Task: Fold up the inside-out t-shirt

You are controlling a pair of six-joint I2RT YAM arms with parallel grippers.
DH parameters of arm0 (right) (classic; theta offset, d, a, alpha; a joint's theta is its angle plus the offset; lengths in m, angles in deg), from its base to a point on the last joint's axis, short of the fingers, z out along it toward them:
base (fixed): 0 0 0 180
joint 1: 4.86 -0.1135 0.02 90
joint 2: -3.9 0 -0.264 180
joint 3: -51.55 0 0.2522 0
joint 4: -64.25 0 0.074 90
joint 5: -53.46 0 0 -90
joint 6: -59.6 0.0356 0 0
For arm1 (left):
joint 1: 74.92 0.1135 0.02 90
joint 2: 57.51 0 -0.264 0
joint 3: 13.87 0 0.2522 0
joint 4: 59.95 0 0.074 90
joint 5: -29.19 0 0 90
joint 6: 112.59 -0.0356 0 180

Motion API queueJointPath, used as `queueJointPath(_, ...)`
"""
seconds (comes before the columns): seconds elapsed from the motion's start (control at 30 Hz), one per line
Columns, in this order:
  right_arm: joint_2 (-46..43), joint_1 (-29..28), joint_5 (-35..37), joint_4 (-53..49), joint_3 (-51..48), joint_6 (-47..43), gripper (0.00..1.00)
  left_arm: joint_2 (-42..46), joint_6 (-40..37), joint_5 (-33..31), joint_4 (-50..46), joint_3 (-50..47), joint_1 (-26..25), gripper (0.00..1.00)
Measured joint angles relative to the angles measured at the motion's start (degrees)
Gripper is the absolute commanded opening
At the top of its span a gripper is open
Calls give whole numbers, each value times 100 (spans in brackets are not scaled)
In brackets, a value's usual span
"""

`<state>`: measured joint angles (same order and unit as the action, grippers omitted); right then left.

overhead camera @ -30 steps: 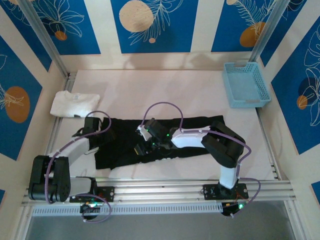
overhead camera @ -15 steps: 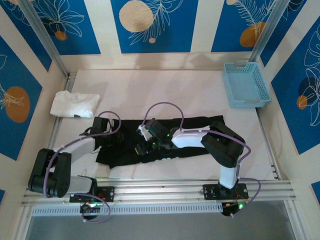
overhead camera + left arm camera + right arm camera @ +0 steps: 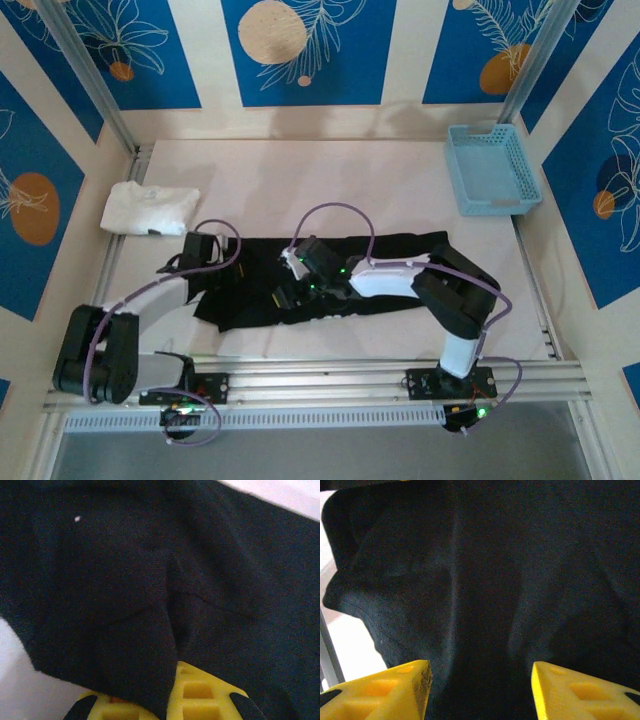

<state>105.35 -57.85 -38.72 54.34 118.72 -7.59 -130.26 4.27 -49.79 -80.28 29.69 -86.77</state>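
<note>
At the near edge there's an aluminium rail point(image 3: 320, 378) with both arm bases bolted to it, and the white tabletop point(image 3: 330, 180) starts right behind it. Pretty bare surface, boxed in by cream side walls.

The black shirt point(image 3: 250, 305) lies spread out flat and wide across the front half of the tabletop, just behind the rail, sort of a long crumpled strip running left to right. Both hands are down on it. The left hand point(image 3: 208, 250) sits at the shirt's left end, and in its wrist view the yellow fingers point(image 3: 200, 690) are together, clamped on a raised fold of the black cloth. The right hand point(image 3: 290, 290) is over the middle-left part of the shirt, with its fingers point(image 3: 395, 685) apart and nothing between them, just black cloth below.

Further back on the left, a folded white shirt point(image 3: 148, 208) sits by the edge, well apart from the black one. A light-blue basket point(image 3: 492, 170) is in the far right corner. Behind it all is a back wall point(image 3: 300, 50) of blue panels with orange circles and white leaf drawings.
</note>
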Motion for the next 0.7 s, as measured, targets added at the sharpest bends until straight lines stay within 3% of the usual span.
queueJointPath(0.17, -719, 354, 179, 227, -382, -13, 69, 461, -68, -170, -968, 654, 136, 0)
queueJointPath(0.4, -1633, 791, 479, 623, -907, -22, 69, 671, -789, -844, -2846, 2439, 588, 0)
queueJointPath(0.5, -1871, 1019, 531, 623, -1073, 46, 68, 540, -1397, -1401, -3615, 3392, 868, 0)
queueJointPath(0.7, -2205, 1467, 538, 597, -1344, 275, 68, -17, -2411, -3167, -4454, 4966, 1014, 0)
